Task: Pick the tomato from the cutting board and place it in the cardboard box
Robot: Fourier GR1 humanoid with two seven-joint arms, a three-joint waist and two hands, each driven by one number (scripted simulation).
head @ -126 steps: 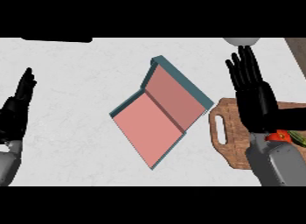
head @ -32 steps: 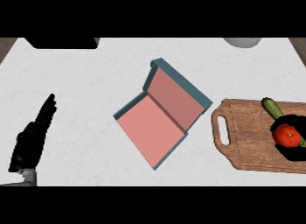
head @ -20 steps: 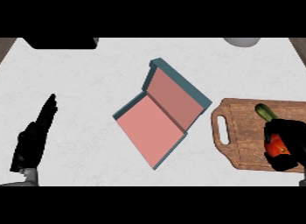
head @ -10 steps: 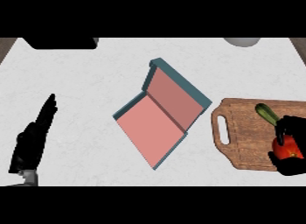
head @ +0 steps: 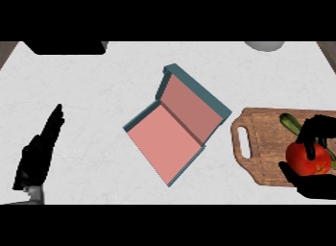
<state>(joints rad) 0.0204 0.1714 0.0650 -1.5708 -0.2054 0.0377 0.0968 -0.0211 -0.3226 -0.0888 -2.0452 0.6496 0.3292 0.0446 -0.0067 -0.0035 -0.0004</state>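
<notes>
One tomato [head: 309, 158] gripped inside right hand [head: 325, 186].

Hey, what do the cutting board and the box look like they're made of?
The cutting board looks like wood: brown streaky grain, matte, with a cut-out handle slot. The box has thin flat panels, matte pink inside and teal outside; it could be cardboard, but the look leaves that open.

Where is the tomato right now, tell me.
Head view, lower right: the tomato is over the cutting board, the right hand curled round it, a green vegetable beside it, the cardboard box to its left.
</notes>
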